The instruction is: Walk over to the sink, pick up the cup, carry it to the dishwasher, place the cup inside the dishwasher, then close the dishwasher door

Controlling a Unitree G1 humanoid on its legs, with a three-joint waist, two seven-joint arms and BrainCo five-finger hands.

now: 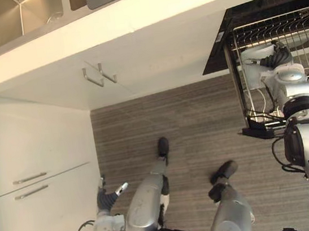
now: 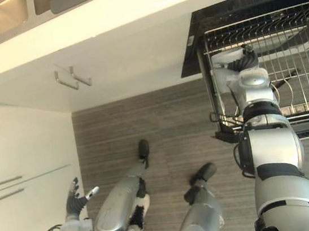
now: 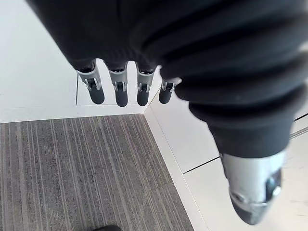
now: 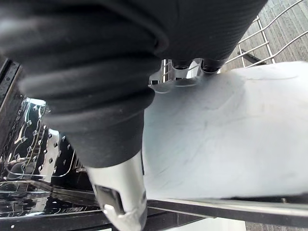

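The cup seemed to lie tilted on its side, long axis along the rack's left edge; its mouth could not be made out. It sat at the rack's left corner, against the right hand, whose fingers were opening to let go of it. The rack, with this 1 cup, stood out of the dishwasher. The left hand hung with its fingers straight, well apart from the rack.

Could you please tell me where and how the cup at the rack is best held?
Round its side wall, from the right, where the right hand is letting go of the cup at the rack: that wall is broad and smooth, no handle shows, so curled fingers can span it.
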